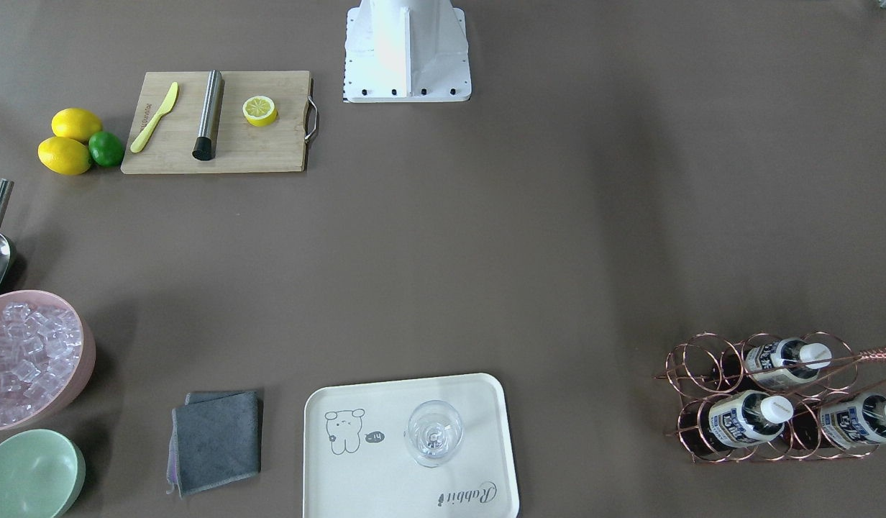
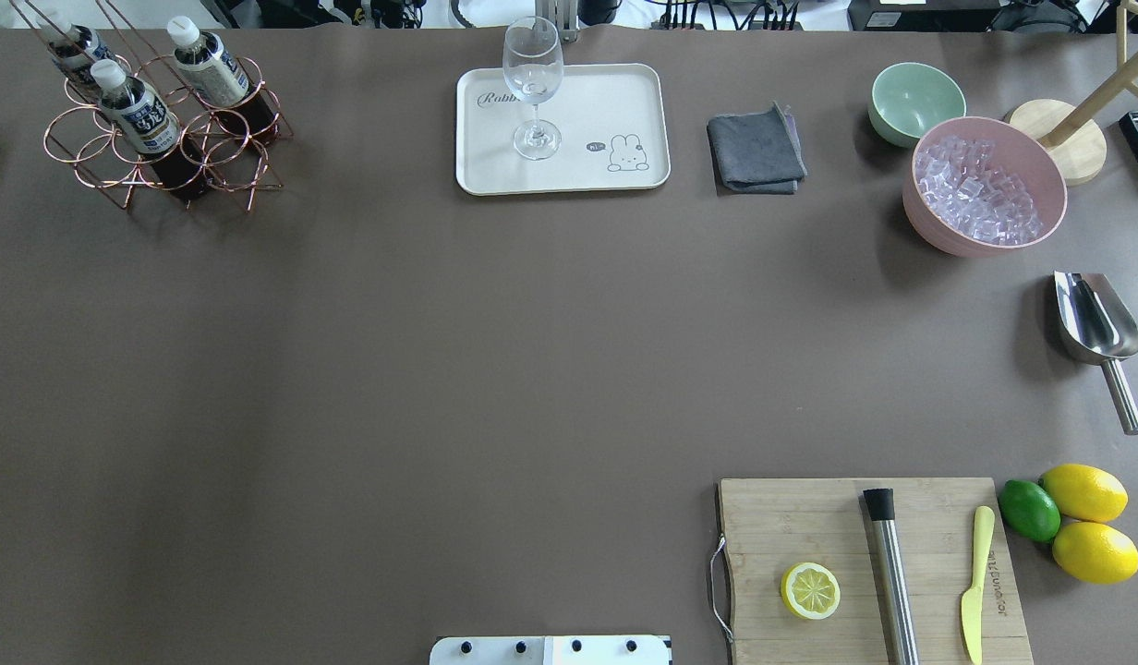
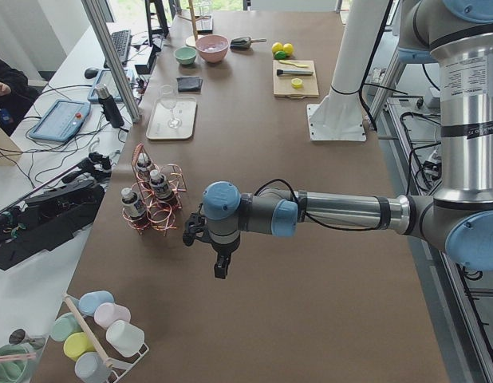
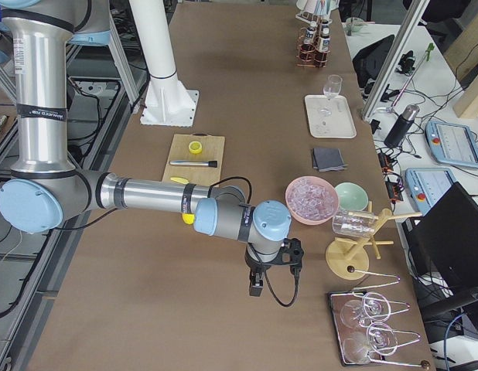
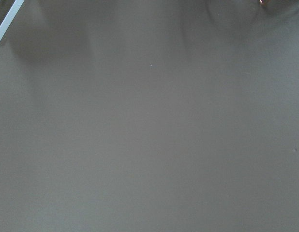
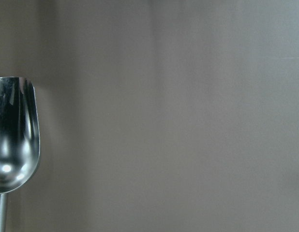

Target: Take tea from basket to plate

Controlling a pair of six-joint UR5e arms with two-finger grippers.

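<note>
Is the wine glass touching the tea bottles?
Apart. The overhead view shows the glass standing on the plate, with bare table between it and the tea bottles in the basket.

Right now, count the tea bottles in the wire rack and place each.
3 clear plastic bottles of dark tea, all in the copper wire rack: one in the robot-side row, two in the far row. None seem hidden.
</note>
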